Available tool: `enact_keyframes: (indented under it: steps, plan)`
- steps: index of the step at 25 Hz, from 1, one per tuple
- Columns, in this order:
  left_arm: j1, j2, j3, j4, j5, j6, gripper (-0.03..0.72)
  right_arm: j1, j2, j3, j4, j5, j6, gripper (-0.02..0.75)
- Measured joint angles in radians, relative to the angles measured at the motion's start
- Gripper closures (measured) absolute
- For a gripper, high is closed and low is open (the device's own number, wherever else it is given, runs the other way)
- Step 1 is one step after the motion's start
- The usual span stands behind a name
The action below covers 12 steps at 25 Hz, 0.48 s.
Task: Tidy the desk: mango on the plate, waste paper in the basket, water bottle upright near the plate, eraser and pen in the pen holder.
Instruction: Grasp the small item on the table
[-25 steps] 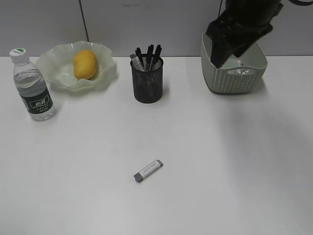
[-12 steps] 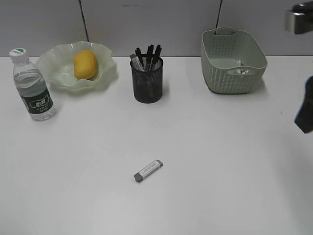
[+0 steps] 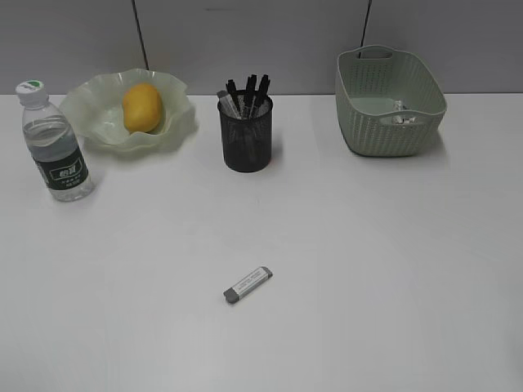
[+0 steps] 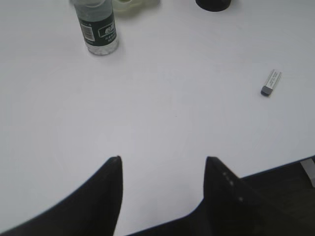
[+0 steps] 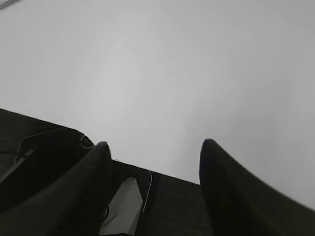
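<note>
**Desk with both grippers held clear of the objects**

Exterior view: the white desk (image 3: 368, 269) carries all the task items. At far left the water bottle (image 3: 55, 143) stands upright, just beside the plate (image 3: 94, 122), a pale green dish with a wavy rim. The mango (image 3: 141, 107) lies inside the plate. To the right of the plate, near the far middle, stands the black mesh pen holder (image 3: 246, 135) with several dark pens (image 3: 249, 91) upright in it. At far right sits the basket (image 3: 389, 102); the waste paper (image 3: 400, 113) lies on its floor, towards the right end. The eraser (image 3: 247, 285), white with a grey end, lies alone on the near middle of the desk, well apart from the pen holder, its long axis slanted. Neither arm appears in this view.

Left wrist view: the left gripper (image 4: 162, 164) hangs over the near edge of the desk, its two dark fingers spread with nothing between them; bottle and eraser lie far beyond it.

Right wrist view: the right gripper (image 5: 153, 147) likewise has its fingers spread and empty, above the desk's edge and bare white surface.
</note>
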Motion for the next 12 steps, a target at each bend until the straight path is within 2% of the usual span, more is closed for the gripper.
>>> enact_keyframes:
  steps: [6, 12]
  plan:
    - [0.000, 0.000, 0.000, 0.000, 0.000, 0.000, 0.280, 0.000, -0.237, 0.118, 0.000, -0.008, 0.024, 0.282]
    - [0.000, 0.000, 0.000, 0.000, 0.000, 0.000, 0.280, 0.000, -0.451, 0.155, 0.000, -0.004, 0.032, 0.282]
